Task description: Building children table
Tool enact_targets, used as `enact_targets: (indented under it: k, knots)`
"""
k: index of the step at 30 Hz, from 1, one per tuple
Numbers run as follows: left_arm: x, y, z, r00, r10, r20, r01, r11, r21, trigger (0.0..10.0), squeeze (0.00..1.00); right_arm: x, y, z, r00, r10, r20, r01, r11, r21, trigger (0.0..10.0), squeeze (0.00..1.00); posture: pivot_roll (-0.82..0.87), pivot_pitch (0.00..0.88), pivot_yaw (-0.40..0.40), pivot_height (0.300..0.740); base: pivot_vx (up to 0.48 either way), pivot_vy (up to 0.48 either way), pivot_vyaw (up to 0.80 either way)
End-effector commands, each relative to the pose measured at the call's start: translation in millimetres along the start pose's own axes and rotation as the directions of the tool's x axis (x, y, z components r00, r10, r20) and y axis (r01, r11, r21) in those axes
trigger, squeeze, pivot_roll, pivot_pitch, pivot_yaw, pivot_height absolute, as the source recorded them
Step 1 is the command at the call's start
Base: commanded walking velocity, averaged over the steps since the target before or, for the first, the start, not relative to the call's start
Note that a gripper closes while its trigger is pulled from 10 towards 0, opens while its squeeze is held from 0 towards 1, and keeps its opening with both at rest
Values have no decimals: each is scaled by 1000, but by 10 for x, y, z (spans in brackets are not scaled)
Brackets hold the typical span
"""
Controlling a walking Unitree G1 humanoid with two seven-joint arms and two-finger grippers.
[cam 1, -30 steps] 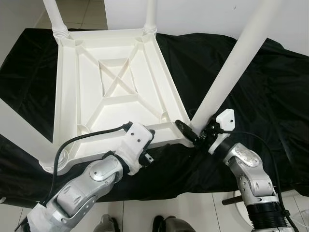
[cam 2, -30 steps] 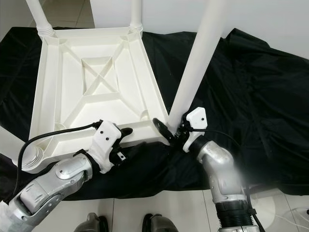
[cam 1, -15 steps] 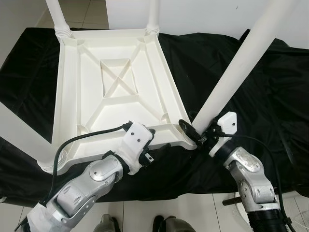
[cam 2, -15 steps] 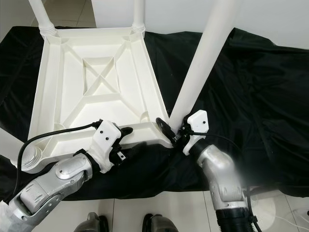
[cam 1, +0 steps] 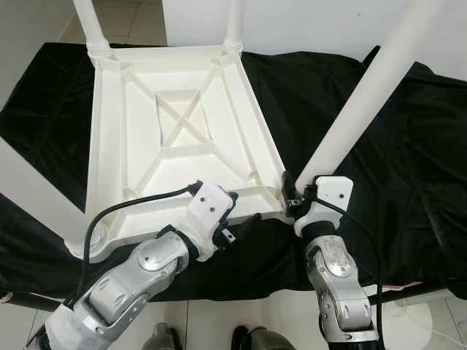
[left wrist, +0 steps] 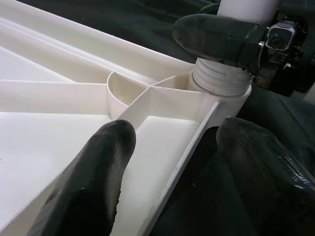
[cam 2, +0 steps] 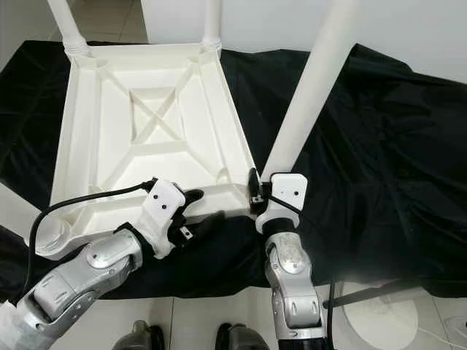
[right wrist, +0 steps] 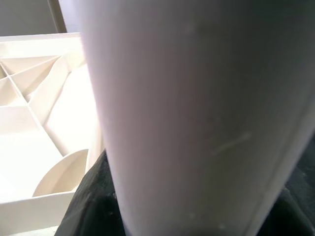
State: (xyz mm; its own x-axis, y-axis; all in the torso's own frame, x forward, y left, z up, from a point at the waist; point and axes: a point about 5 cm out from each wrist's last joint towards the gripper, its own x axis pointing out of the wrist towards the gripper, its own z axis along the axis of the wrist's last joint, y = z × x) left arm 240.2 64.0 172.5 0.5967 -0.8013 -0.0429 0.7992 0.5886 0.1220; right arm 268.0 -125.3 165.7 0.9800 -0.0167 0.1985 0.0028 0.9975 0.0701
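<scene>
At tabletop (cam 1: 175, 138) near corner, right gripper (cam 1: 292, 197) clamping leg (cam 1: 357, 102)

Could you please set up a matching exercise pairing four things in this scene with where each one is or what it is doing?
Things:
1. upturned white plastic tabletop
2. white round table leg
3. left gripper
4. right gripper

States:
A. closed around the leg's base
B. lying underside-up on the black cloth
C. open, straddling the tabletop's near rim
D. standing in the near right corner socket, leaning right

Pairs: 1-B, 2-D, 3-C, 4-A
</scene>
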Motion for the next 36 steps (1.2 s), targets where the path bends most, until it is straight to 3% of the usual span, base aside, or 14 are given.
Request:
enact_targets:
  k: [1, 2, 3, 4, 12, 13, 16, 19, 23, 27, 32, 33, 36]
  knots:
    - [-1, -107, -9, 981, -195, 4, 196, 981, -6, 10000, 0, -39, -71, -144, 997, -24, -74, 28, 998, 55, 10000, 0, -57, 189, -51, 740, 0, 0, 0]
    - [-1, -107, -9, 981, -195, 4, 196, 981, -6, 10000, 0, -39, -71, -144, 997, -24, -74, 28, 998, 55, 10000, 0, -57, 189, -51, 740, 0, 0, 0]
    - [9, -105, -6, 981, -194, 5, 194, 981, -3, 10000, 0, -37, -90, -101, 999, 10, -42, -7, 997, 71, 10000, 831, -59, 193, -47, 740, 0, 0, 0]
    - [17, -102, -2, 981, -192, 5, 192, 981, 0, 10000, 0, -39, -100, -71, 999, 39, -18, -37, 996, 87, 10000, 1000, -61, 195, -46, 740, 0, 0, 0]
    - [66, -93, 31, 983, -181, 23, 181, 983, -12, 10000, 0, -55, -114, 0, 993, 114, 9, -115, 992, 54, 10000, 1000, -100, 197, -87, 740, 0, 0, 0]
    - [75, -84, 45, 983, -179, 28, 180, 984, -17, 10000, 0, -52, -96, 9, 988, 157, 10, -157, 986, 55, 10000, 0, -107, 192, -89, 740, 0, 0, 0]
    - [61, -78, 48, 981, -191, 30, 192, 981, -30, 10000, 0, -48, -60, 23, 969, 247, 19, -248, 967, 52, 10000, 0, -104, 182, -86, 740, 0, 0, 0]
    - [48, -81, 37, 980, -197, 25, 198, 980, -32, 10000, 0, -48, -63, 18, 963, 270, 20, -271, 961, 51, 10000, 0, -104, 182, -86, 740, 0, 0, 0]
    - [-7, -145, 27, 961, -276, 5, 276, 960, -53, 10000, 0, -1, -189, 39, 918, 397, -3, -396, 917, -36, 10000, 0, -122, 164, -74, 740, 0, 0, 0]
    - [26, -136, 27, 960, -278, -4, 278, 959, -50, 10000, 0, 32, -227, 91, 894, 447, 3, -446, 893, -61, 10000, 0, -134, 164, -73, 740, 0, 0, 0]
    - [43, -105, 48, 965, -263, -1, 263, 964, -47, 10000, 0, 106, -239, 162, 835, 550, 9, -547, 832, -91, 10000, 0, -129, 164, -64, 740, 0, 0, 0]
    - [43, -103, 49, 965, -262, -1, 261, 964, -50, 10000, 0, 116, -218, 164, 814, 581, 7, -578, 811, -89, 9020, 0, -117, 169, -50, 740, 0, 0, 0]
    - [42, -104, 48, 965, -261, -5, 261, 964, -51, 10000, 0, 126, -200, 162, 785, 620, 3, -617, 782, -81, 9020, 0, -117, 169, -50, 740, 0, 0, 0]
